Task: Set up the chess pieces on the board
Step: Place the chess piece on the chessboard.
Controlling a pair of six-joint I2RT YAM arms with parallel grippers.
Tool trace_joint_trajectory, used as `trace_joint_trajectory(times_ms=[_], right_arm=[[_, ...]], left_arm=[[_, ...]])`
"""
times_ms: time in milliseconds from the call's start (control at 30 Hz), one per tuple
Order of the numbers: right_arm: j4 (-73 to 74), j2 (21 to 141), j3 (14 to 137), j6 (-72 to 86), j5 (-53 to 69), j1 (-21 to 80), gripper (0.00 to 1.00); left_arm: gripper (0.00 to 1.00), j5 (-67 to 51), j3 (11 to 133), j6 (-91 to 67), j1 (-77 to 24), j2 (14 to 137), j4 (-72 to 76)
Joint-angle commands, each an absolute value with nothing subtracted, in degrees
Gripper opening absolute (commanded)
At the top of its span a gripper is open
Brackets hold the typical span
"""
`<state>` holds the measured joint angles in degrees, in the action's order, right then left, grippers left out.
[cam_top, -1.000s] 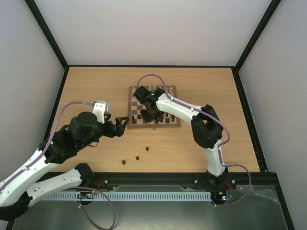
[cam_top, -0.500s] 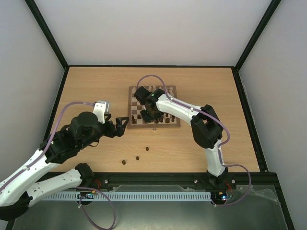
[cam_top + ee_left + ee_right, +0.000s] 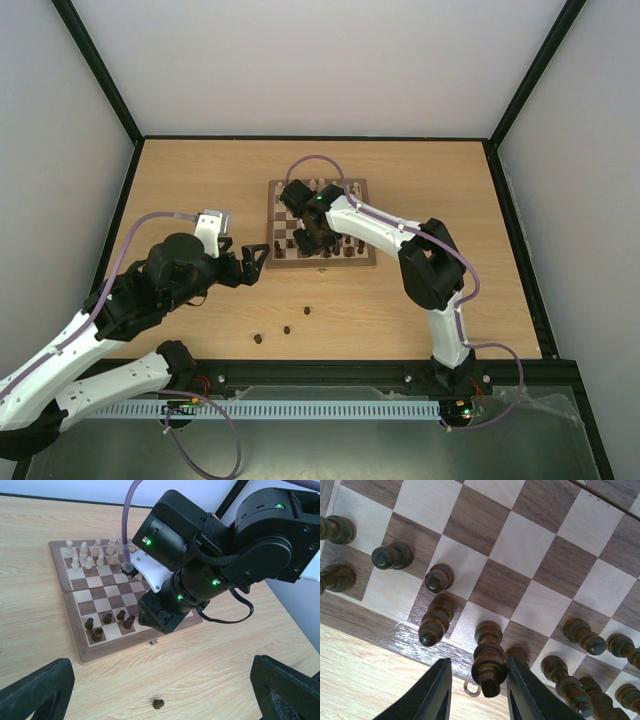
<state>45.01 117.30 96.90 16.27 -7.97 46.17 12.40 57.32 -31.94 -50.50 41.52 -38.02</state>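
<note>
On the left, the left gripper (image 3: pixel 251 262) hovers over the table (image 3: pixel 450 190) at about 8 o'clock of the board (image 3: pixel 350 263), its jaws spread as wide as they go and nothing between them. Three dark chess pieces (image 3: pixel 287 329) lie loose on the bare wood between 6 and 7 o'clock of the board, well apart from it and closer to this arm than to the other. On the board itself the cream pieces (image 3: pixel 92 552) stand along the 12 o'clock edge, and most of the dark set is gathered in the two rows at the 6 o'clock edge, near the small clasp (image 3: pixel 154 641). The right gripper (image 3: pixel 479 662) is down over that near row with one dark piece (image 3: pixel 487 652) upright between its fingers (image 3: pixel 437 692) — the jaws stand parted, with a clear gap on one side of the piece, so we judge it set on its square, not held. The step in hand, as we read it, is placing this back-row piece. The next move calls for a straight lift clear of it, since neighbours stand just beside at 3 and 9 o'clock and a sideways drift could tip them — then one of the three loose pieces wants fetching, and the open left arm looks better placed for that.
</note>
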Motion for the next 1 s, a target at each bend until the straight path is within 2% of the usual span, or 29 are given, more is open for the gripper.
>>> trace_joint_trajectory(times_ms=[0, 67, 200, 533, 767, 967], right_arm=[[46.4, 115.2, 95.9, 15.6, -8.4, 45.3, 0.31], [46.1, 115.1, 95.6, 15.7, -8.6, 45.1, 0.35], [45.9, 115.0, 95.4, 15.5, -8.4, 44.9, 0.36], [45.1, 115.5, 95.0, 14.9, -5.2, 44.6, 0.17], [45.1, 114.9, 94.5, 14.9, -2.9, 44.5, 0.13], [45.1, 115.0, 94.0, 15.2, -3.9, 44.5, 0.15]], left_arm=[[0.99, 12.0, 57.0, -32.0, -50.5, 42.0, -36.8], [1.00, 11.9, 57.0, -32.0, -50.5, 42.0, -36.8], [1.00, 11.8, 57.2, -32.1, -50.6, 42.3, -36.7], [0.99, 11.5, 57.1, -32.3, -50.5, 42.5, -36.3], [0.99, 11.4, 56.7, -32.4, -50.5, 42.7, -36.0], [0.99, 11.3, 56.5, -32.3, -50.5, 42.8, -35.9]])
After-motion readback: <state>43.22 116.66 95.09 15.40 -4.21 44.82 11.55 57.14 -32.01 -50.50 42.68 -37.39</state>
